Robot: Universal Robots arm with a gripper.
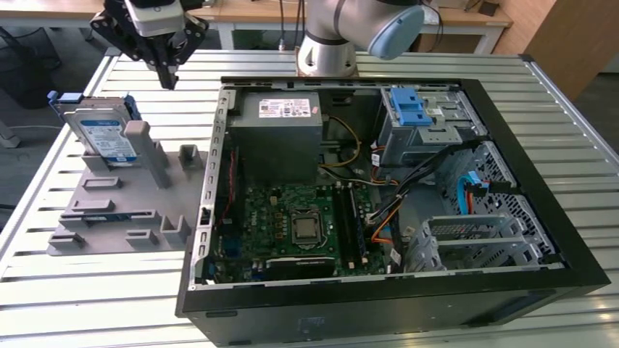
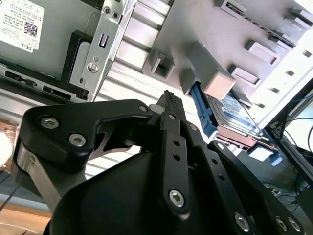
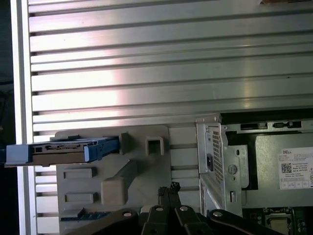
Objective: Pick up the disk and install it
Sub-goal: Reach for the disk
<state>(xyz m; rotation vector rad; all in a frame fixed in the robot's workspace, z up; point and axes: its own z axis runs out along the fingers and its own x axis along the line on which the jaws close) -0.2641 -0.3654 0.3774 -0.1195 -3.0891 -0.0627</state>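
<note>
1. The UR arm's gripper (image 1: pixel 171 78) is seen raised above the grey parts rack (image 1: pixel 116 217), toward the rack's side nearest the open PC case (image 1: pixel 387 308). Its fingers are pressed together and nothing is held between them. The joined tips are also seen in both wrist views (image 2: pixel 168 100) (image 3: pixel 169 188).
2. The disk (image 1: pixel 104 138), a silver HDD w/ white-and-blue label and blue rails, is seen stood on edge in a slot at one end of the rack, propped against a grey post. It is well apart from the gripper and not yet picked up. It is also seen in both wrist views (image 2: pixel 234 115) (image 3: pixel 63 149).
3. The rack (image 2: pixel 215 49) (image 3: pixel 146 166) is laid on the slatted aluminium table (image 1: pixel 435 65), w/ the PC case just beside it, at the exterior view's right.
4. Inside the case, the grey PSU (image 1: pixel 280 134) lies nearest the rack. The motherboard (image 1: pixel 295 225) and a blue latch piece (image 1: pixel 418 109) are farther from it.
</note>
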